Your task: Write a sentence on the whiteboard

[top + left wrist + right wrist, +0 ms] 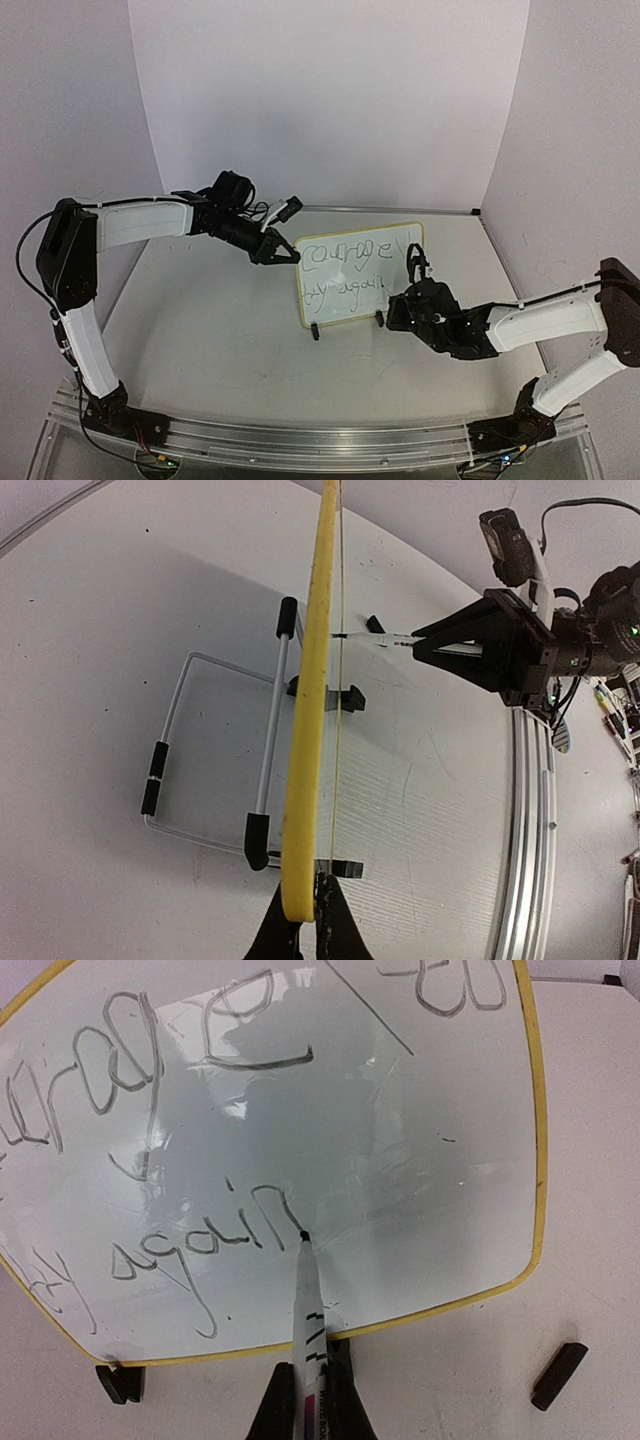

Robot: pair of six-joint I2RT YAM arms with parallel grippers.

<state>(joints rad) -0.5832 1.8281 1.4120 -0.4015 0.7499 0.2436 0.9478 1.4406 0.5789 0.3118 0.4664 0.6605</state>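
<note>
R jaws are shut tight on a marker (308,1320) that sticks straight out ahead of them, tip touching the whiteboard (345,308) just past the last letter of "again". L jaws are closed on the board's yellow rim at an upper corner, holding it upright on the counter (200,330). Beyond the tip, the sentence (200,1245) reads approx. "courage… try again" in two lines, so writing looks prob. done. Left to do: maybe a full stop, then lift off.

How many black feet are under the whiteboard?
2. One foot sits under the whiteboard's bottom edge toward the left, the other foot toward the right; none seems hidden.
</note>
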